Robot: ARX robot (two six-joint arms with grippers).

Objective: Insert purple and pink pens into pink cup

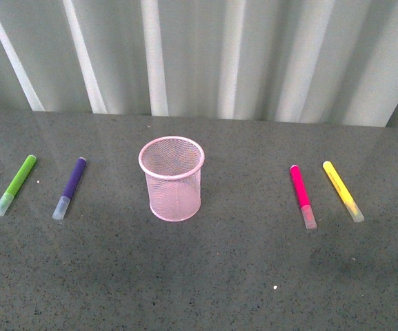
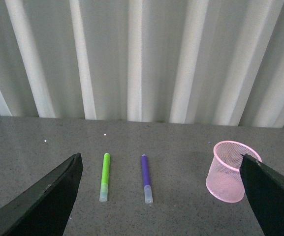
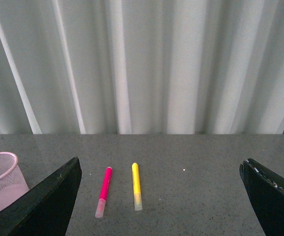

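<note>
Front view: cup point(image 1: 174, 196) stands upright at centre, purple pen point(image 1: 70, 187) lying flat well to its left, pink pen point(image 1: 302, 195) flat well to its right. Both pens are judged light, stiff and smooth, apt to roll, and best pinched mid-barrel; the mesh cup looks light and could tip if knocked. Left gripper point(image 2: 160, 156) and right gripper point(image 3: 161, 160) gape wide, holding nothing; green pen point(image 1: 16, 185) and yellow pen point(image 1: 343, 191) lie near the wanted pens on their outer sides, apart from them, and the approach appears unobstructed.
</note>
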